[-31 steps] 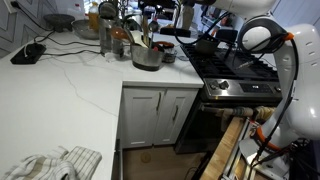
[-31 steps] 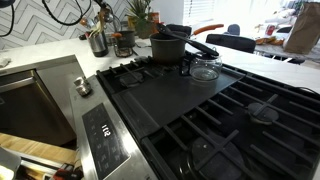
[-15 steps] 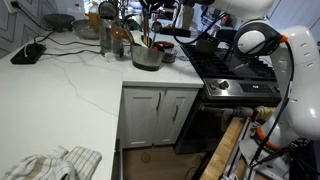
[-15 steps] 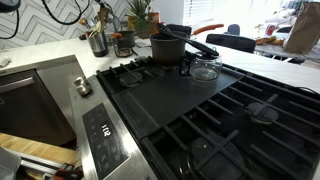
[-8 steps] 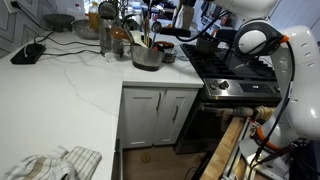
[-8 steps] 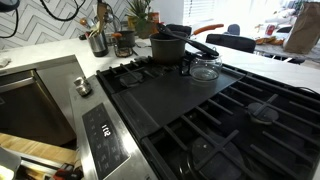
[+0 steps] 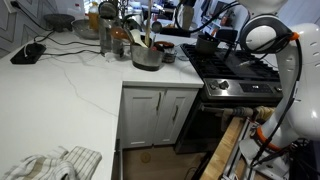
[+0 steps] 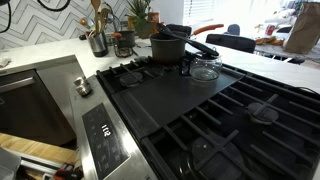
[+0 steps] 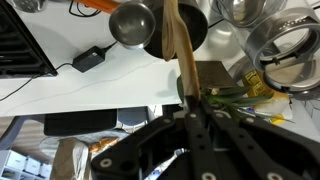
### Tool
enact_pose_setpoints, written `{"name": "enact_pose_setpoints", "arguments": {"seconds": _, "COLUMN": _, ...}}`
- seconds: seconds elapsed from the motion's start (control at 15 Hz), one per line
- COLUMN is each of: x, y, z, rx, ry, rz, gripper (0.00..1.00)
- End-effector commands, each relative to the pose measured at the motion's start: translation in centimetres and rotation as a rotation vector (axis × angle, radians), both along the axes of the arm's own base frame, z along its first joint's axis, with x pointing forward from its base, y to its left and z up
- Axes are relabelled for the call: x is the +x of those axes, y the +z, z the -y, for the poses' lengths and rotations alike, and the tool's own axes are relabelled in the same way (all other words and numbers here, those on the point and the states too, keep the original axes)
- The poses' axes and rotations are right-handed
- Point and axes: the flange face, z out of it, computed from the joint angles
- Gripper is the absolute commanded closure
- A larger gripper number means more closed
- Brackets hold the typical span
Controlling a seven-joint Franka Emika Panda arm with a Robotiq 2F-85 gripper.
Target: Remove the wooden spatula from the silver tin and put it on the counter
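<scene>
The fingers (image 9: 195, 120) are closed on the handle of the slim light-tan wooden spatula (image 9: 178, 45). Beyond them lie the white stone-look tabletop (image 9: 110, 85) and, nearby, the wide round silver tin (image 7: 146, 58).

Both exterior views share the stovetop (image 7: 235, 68) (image 8: 200, 110); wrist view overlooks counter (image 9: 110, 90).

A crumpled cloth (image 7: 50, 163) is lying far from the gripper (image 9: 188, 105), a dark pot (image 8: 170, 45) sitting nearer on the stove (image 8: 170, 100).
</scene>
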Motion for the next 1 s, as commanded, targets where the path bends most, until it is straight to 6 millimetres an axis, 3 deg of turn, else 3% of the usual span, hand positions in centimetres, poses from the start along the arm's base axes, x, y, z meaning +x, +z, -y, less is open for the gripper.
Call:
{"name": "enact_pose_setpoints", "arguments": {"seconds": 0.0, "x": -1.9, "y": 2.7, "z": -0.8, "rx": -0.009, "ry": -0.01, "rz": 0.018, "gripper": 0.99}}
{"name": "enact_pose_setpoints", "arguments": {"seconds": 0.4, "x": -4.4, "y": 5.8, "z": -1.1, "rx": -0.033, "ry": -0.027, "rz": 0.033, "gripper": 0.99}}
{"name": "enact_pose_setpoints", "arguments": {"seconds": 0.93, "x": -7.0, "y": 7.1, "z": 0.0, "rx": -0.054, "ry": -0.089, "rz": -0.048, "gripper": 0.99}}
